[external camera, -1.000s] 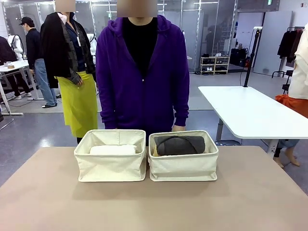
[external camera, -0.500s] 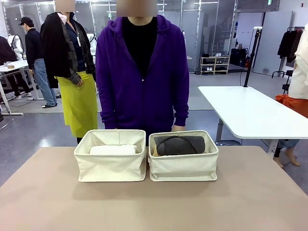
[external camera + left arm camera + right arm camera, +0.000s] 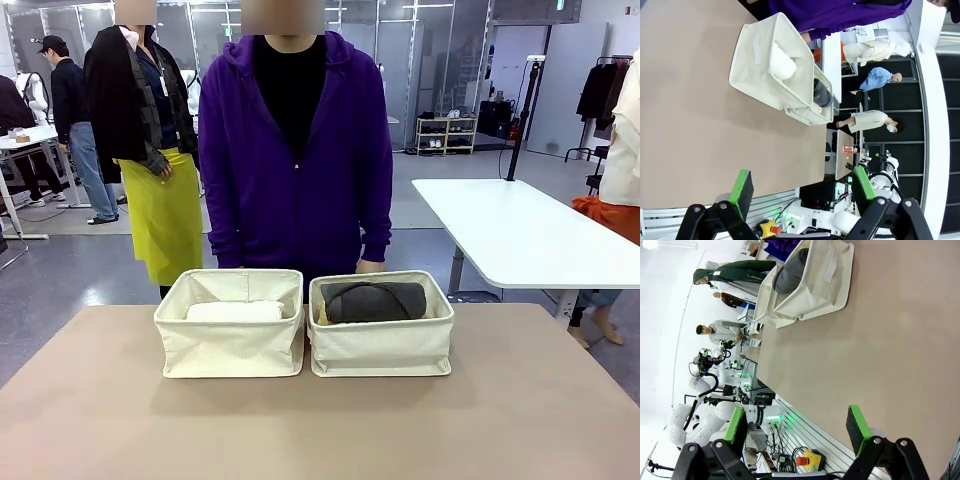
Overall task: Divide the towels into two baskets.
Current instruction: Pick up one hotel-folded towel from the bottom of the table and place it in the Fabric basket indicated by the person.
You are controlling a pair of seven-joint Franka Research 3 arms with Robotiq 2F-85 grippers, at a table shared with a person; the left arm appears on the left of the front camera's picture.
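White towel (image 3: 235, 311) sits in left basket (image 3: 230, 340), dark grey towel (image 3: 373, 301) in right basket (image 3: 381, 345), both on tabletop (image 3: 320, 420); anything under them is hidden by basket walls. My left gripper (image 3: 799, 189) and right gripper (image 3: 797, 425) are both spread wide, nothing betw. pads, well back from baskets.

No text, brand, number or sign can be read in any view. A small tab sewn on the side of each basket (image 3: 756, 50) (image 3: 830, 267), seen in the upper part of both wrist views, looks blank, and the items on the background shelves are too small to make out.
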